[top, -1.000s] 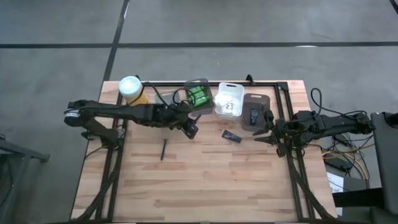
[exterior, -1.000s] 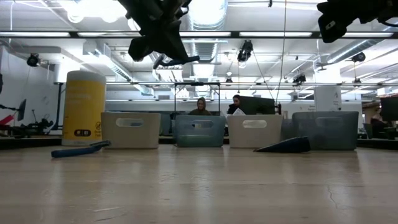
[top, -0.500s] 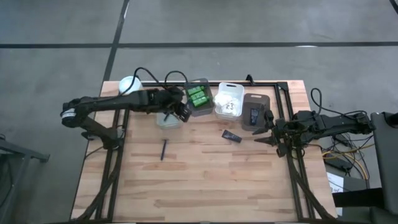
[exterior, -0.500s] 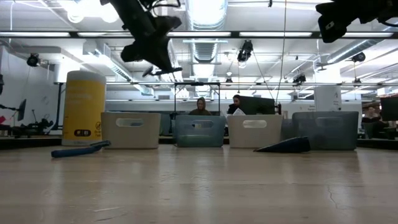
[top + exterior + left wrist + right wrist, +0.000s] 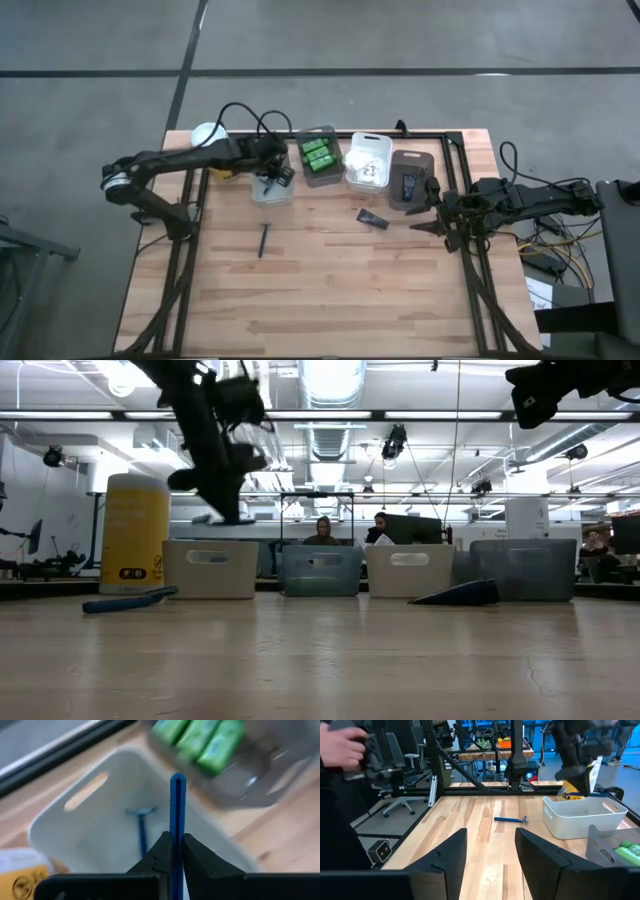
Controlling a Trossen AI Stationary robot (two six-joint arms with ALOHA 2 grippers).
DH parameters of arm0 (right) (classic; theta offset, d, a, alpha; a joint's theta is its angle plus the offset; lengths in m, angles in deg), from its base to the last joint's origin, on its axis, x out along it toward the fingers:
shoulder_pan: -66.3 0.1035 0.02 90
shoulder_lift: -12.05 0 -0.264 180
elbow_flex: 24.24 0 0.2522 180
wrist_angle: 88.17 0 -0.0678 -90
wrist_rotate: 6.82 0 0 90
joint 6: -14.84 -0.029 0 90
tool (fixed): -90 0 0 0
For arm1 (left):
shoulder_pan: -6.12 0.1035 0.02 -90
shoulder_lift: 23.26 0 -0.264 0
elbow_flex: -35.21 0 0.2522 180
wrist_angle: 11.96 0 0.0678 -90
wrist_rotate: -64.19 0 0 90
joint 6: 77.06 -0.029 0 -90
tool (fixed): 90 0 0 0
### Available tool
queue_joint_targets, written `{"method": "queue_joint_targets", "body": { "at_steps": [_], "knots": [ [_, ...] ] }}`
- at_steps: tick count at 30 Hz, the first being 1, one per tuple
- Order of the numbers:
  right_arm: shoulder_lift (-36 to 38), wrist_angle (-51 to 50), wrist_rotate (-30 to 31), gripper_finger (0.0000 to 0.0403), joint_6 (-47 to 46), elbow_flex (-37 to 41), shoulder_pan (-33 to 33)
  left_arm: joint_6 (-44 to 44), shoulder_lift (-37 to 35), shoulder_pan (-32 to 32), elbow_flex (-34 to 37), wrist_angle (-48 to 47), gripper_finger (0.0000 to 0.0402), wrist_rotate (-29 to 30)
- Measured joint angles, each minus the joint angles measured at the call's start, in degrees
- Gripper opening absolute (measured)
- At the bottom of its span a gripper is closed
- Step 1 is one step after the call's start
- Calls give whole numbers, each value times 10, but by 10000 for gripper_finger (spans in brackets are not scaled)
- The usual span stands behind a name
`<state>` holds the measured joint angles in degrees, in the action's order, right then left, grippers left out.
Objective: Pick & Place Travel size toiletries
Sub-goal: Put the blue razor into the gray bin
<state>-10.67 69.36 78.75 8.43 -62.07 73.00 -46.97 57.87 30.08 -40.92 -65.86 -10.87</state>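
My left gripper (image 5: 270, 180) hangs over the white bin (image 5: 272, 192) at the far left, shut on a dark blue razor (image 5: 177, 805). Another razor (image 5: 142, 827) lies on that bin's floor. A third razor (image 5: 263, 240) lies flat on the wood nearer the front, also seen in the right wrist view (image 5: 511, 819). A flat black sachet (image 5: 372, 218) rests on the table before the bins. Green tubes (image 5: 319, 157) fill the neighbouring bin. My right gripper (image 5: 490, 847) waits open at the right edge (image 5: 430, 207), nothing between its fingers. My left gripper pinches the razor's handle (image 5: 177, 837) between its two fingers. The fingers slant down from the table's left, and the handle runs along them and sticks out past their tips. The razor is lifted clear, above the open white bin. Its other end is hidden behind the fingers.
A yellow canister with a white lid (image 5: 210, 137) stands at the far left corner. A bin of white packets (image 5: 367, 165) and a grey bin (image 5: 410, 182) continue the row to the right. A black frame (image 5: 340, 133) runs along the back. Bare wood lies toward the near edge.
My left gripper has swung toward the table's left edge with the razor, from in front of the green-tube bin to above the white bin. It has sunk a little and tipped further downward. It stays shut on the razor.
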Motion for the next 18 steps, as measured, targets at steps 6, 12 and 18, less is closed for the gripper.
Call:
{"method": "queue_joint_targets", "body": {
  "at_steps": [6, 12, 18],
  "knots": [
    [0, 0, 0, 179, 0, 0, 0, 15, 2, 22, 73, 35, 28, 1],
    [0, 0, 0, 191, 0, 0, 0, 30, 2, 32, 121, 106, 28, 0],
    [0, 0, 0, 199, 0, 0, 0, 31, 2, 35, 141, 121, 30, -1]
  ]
}}
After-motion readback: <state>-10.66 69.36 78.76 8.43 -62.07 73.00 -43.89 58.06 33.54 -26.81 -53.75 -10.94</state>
